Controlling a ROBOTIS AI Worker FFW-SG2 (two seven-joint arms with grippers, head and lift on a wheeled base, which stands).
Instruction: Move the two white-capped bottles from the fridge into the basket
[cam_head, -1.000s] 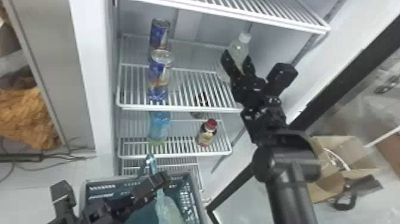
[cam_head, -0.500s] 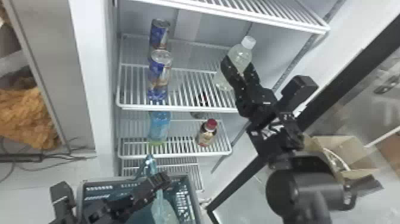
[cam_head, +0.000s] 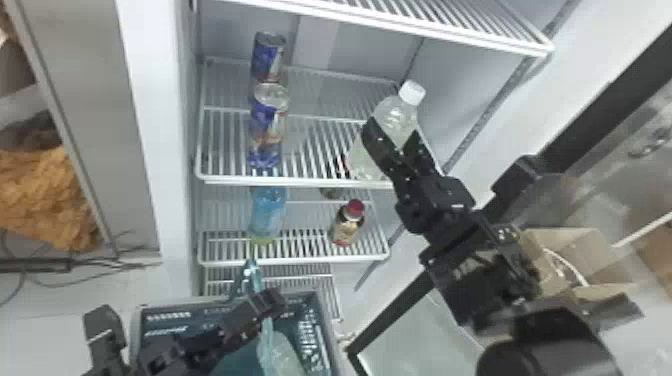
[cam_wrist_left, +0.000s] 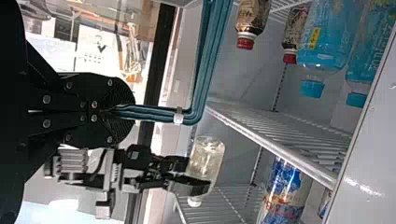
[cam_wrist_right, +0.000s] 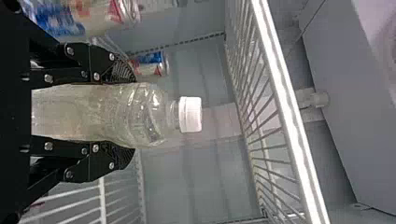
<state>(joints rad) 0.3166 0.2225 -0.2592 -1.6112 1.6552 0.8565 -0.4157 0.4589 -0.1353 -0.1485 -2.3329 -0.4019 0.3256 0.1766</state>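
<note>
In the head view, my right gripper (cam_head: 392, 139) is shut around a clear, white-capped bottle (cam_head: 395, 117), slightly tilted at the right front of the shelf with the cans. The right wrist view has this bottle (cam_wrist_right: 112, 112) between both fingers of the gripper (cam_wrist_right: 125, 113), its cap beyond the tips. At the lower left, my left gripper (cam_head: 270, 302) is by the basket's teal handle (cam_head: 250, 280); in the left wrist view the gripper (cam_wrist_left: 114, 109) is shut on that handle (cam_wrist_left: 154, 113). A pale, clear bottle-like thing (cam_head: 285, 357) lies in the basket (cam_head: 320, 330).
Two blue cans (cam_head: 267, 132) stand on the left of the same shelf. One shelf lower are a blue bottle (cam_head: 269, 210) and a red-capped bottle (cam_head: 347, 225). The upper shelf's edge (cam_head: 450, 32) overhangs; a cardboard box (cam_head: 565, 245) is at right.
My right gripper has drawn the held bottle from farther back on the shelf toward its front edge, and the right forearm has swung to the right. The left gripper and basket stay about where they were.
</note>
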